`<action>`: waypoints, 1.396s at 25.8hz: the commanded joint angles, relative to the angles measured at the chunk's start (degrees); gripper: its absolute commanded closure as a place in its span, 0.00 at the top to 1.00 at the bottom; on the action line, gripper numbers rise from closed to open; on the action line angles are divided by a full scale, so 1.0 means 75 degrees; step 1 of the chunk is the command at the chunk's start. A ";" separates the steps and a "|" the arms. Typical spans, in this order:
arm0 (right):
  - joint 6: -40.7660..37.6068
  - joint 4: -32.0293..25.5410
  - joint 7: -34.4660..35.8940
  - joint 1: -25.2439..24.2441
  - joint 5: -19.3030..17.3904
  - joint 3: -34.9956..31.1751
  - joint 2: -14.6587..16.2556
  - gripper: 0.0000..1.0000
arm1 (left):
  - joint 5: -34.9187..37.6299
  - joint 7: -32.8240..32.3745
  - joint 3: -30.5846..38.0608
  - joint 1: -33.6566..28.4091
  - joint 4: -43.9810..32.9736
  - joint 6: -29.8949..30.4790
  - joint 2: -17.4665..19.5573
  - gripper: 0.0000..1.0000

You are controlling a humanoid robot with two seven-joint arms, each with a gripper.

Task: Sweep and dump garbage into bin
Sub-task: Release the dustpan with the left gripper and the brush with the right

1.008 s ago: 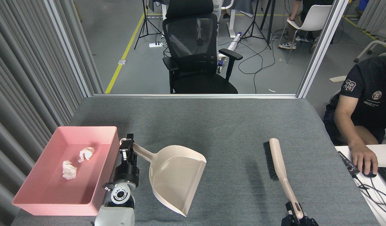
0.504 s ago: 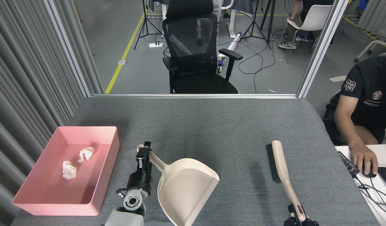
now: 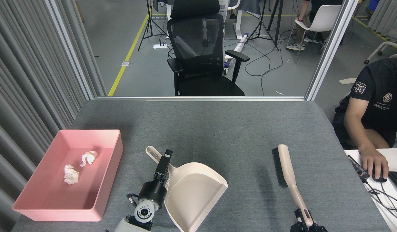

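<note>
Far left, the pink bin (image 3: 98, 180) sits on the grey table (image 3: 217, 129) near its front left corner, and both pieces of garbage are already inside: one crumpled white wad (image 3: 71, 175) lies toward the bin's left wall, the other wad (image 3: 88, 157) a little farther back and to the right, the two near each other but apart.

Just right of the bin, the left claw (image 3: 163, 162) reaches up from the bottom edge, its dark fingers lying along the neck of the beige dustpan (image 3: 195, 193). It is wide open, not clamped on the handle. The handle's looped end pokes out past the claw toward the far left, and the pan's wide mouth faces right and forward, empty.

Well to the right lies the brush (image 3: 287, 169), bristles along its left side, head pointing away. Its handle runs down to the right claw (image 3: 304, 222) at the bottom edge, which is closed around the handle's end.

At the far right, a person (image 3: 372, 103) in a dark shirt sits beside the table, one hand on a mouse.
</note>
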State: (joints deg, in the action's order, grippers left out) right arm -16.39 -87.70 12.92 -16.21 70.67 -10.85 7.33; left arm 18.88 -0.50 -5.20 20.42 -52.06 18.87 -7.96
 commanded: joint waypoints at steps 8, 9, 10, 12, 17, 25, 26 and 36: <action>0.0076 -0.0107 0.0000 0.0005 0.0000 0.0040 -0.0064 0.33 | 0.3213 -0.0027 0.0073 -0.0027 -0.0183 -0.0231 0.0358 0.99; 0.0076 -0.0107 0.0000 0.0005 0.0000 0.0040 -0.0075 0.33 | 0.3224 -0.0027 0.0073 -0.0039 -0.0183 -0.0290 0.0440 0.99; 0.0076 -0.0119 0.0000 0.0005 0.0000 0.0040 -0.0075 0.33 | 0.3236 -0.0039 0.0073 -0.0051 -0.0183 -0.0348 0.0499 0.99; 0.0076 -0.0119 0.0000 0.0005 0.0000 0.0040 -0.0075 0.33 | 0.3248 -0.0039 0.0073 -0.0109 -0.0183 -0.0372 0.0616 0.99; 0.0087 -0.0119 0.0000 0.0017 0.0011 0.0052 -0.0075 0.33 | 0.3377 -0.0004 0.0073 -0.0250 -0.0335 -0.0313 0.0921 0.99; 0.0333 -0.0131 -0.0011 0.0111 0.0246 0.0404 -0.0075 0.33 | 0.4009 0.0113 0.0096 -0.0918 -0.1578 -0.0278 0.1073 0.99; 0.0427 -0.0131 -0.0070 0.0134 0.0363 0.0638 -0.0075 0.33 | 0.4091 0.0125 0.0096 -0.1035 -0.1753 -0.0278 0.1073 0.99; 0.0837 -0.0259 -0.0257 0.0123 0.0527 0.1212 -0.0286 0.84 | 0.5732 0.0125 0.0237 -0.1352 -0.3839 -0.0278 0.1225 0.99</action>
State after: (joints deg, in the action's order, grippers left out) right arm -10.43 -89.58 11.37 -15.40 74.48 -1.99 5.64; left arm 56.90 0.43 -3.58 10.46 -76.46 16.81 1.02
